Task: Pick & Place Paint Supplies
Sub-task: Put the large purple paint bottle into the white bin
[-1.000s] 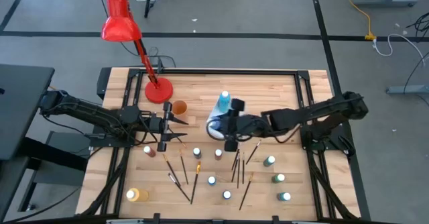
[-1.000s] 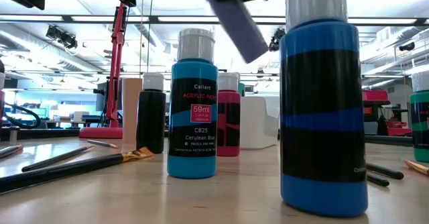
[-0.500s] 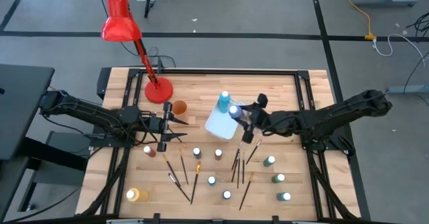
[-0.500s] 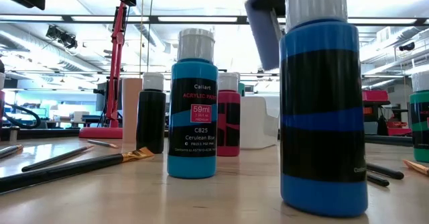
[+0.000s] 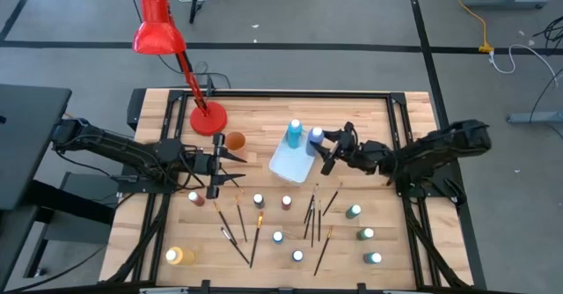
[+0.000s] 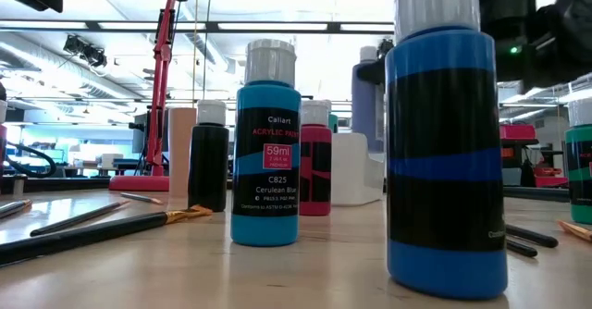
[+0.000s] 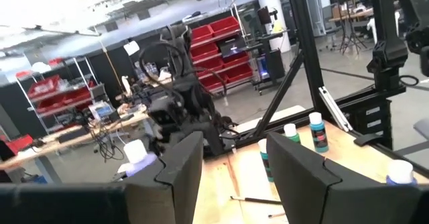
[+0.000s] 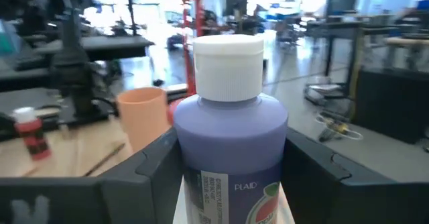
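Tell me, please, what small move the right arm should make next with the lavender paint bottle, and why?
Probably lower it a little, then open. The right gripper holds the upright lavender paint bottle between its jaws, at the far edge of the white tray beside the blue bottle standing there. Whether its base rests yet is not visible. The left gripper waits open.

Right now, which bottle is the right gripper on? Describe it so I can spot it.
Start at the white rectangular tray mid-table, right of the red desk lamp's base. At its far right corner, the right gripper holds a lavender, white-capped paint bottle, upright beside a turquoise bottle; it alone is pale purple.
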Available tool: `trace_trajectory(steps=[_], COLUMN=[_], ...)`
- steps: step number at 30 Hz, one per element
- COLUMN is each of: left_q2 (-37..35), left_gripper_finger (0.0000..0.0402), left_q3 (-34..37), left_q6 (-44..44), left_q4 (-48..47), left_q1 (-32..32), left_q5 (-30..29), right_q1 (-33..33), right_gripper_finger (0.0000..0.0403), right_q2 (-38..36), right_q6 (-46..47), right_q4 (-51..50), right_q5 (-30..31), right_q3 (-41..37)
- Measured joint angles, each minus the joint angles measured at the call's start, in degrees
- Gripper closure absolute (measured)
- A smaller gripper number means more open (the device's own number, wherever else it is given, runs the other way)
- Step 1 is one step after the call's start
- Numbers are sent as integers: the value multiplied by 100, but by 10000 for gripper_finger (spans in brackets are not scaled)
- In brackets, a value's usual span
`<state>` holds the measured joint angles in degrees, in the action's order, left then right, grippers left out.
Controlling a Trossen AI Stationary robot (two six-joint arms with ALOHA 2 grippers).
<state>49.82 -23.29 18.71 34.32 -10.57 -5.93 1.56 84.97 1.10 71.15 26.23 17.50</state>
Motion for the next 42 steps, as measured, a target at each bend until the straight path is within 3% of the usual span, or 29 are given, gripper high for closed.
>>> trace_trajectory(steps=[4, 12, 17, 30, 42], left_q2=[0, 0, 0, 0, 0], left_gripper_finger=[226, 226, 226, 225, 226], left_q3=[0, 0, 0, 0, 0], left_q6=[150, 180, 218, 211, 183], left_q4=[-1, -8, -10, -13, -15], left_q1=[0, 0, 0, 2, 2], left_q5=[-44, -55, -48, -49, -50], right_q1=[47, 181, 297, 363, 363], right_gripper_finger=[195, 195, 195, 192, 138], right_q2=[538, 1249, 1507, 1757, 1757], right_q6=[-88, -349, -94, 127, -2], right_q4=[415, 373, 387, 226, 160], right_q5=[33, 737, 751, 727, 763], right_q3=[240, 657, 764, 766, 775])
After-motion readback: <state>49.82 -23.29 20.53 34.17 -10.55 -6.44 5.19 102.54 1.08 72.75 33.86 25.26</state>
